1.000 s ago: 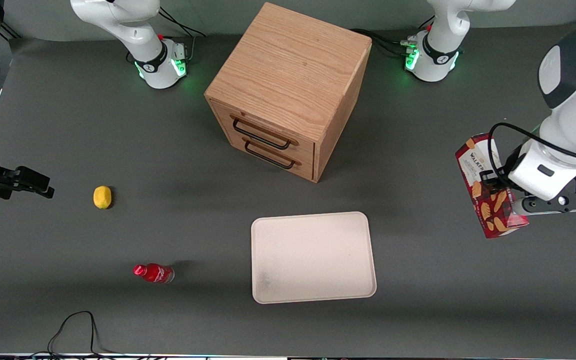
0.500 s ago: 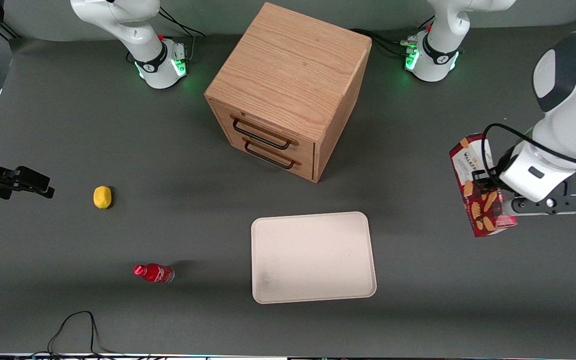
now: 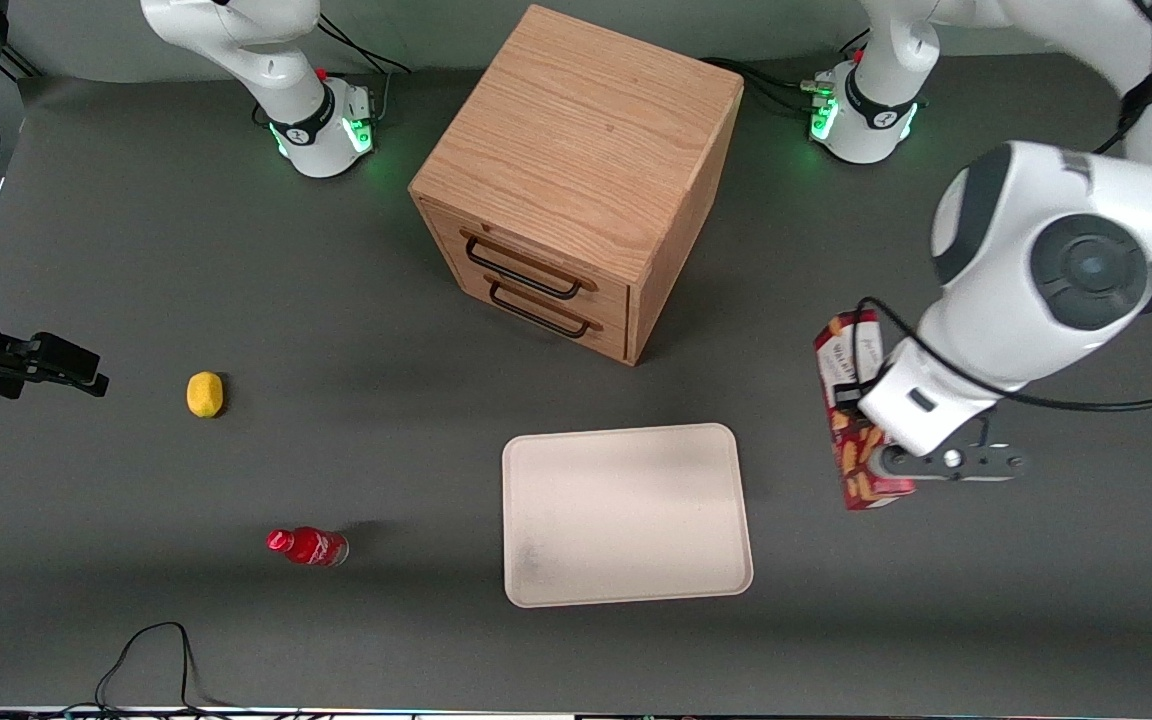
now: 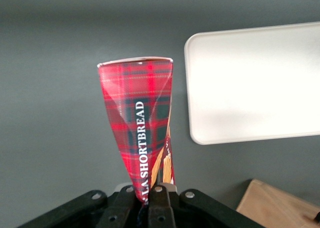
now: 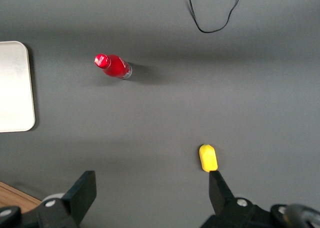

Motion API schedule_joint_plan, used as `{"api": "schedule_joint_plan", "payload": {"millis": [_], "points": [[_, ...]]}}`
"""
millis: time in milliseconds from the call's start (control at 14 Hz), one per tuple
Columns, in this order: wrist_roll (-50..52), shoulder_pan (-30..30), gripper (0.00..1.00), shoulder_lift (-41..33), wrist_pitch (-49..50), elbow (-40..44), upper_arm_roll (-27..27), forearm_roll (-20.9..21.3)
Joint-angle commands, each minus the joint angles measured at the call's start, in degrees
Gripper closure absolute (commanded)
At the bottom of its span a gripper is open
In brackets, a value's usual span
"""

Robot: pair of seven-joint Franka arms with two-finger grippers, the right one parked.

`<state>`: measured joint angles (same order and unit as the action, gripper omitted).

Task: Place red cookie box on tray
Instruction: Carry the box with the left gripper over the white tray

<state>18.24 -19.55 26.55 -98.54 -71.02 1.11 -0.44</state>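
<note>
The gripper (image 3: 871,440), clamped on the red cookie box (image 3: 851,400), now hangs much closer to the tray (image 3: 626,515) than a second ago, having swung in from the working arm's end of the desk (image 3: 236,300) and come nearer the front camera. The box travels with it, held clear of the desk, its lower end just beside the tray's edge.

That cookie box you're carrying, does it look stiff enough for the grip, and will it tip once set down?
The red cookie box looks like thin card: its walls crease inward toward the gripper, so it probably crushes easily. It is long and slim, so stood on end on the tray it would likely topple; laying it flat seems safer.
</note>
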Motion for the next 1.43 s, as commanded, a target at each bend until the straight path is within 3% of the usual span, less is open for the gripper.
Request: {"api": "schedule_joint_plan", "payload": {"millis": [0,500,857,1357], "points": [[5.4,-2.9,1.00,7.4,3.3,11.6,0.9,0.0],[11.0,-6.1,1.00,13.6,2.9,18.4,0.9,0.2],[11.3,-6.4,1.00,16.7,0.5,17.3,0.6,0.3],[11.3,-6.5,1.00,20.2,-9.8,9.6,0.4,0.2]]}}
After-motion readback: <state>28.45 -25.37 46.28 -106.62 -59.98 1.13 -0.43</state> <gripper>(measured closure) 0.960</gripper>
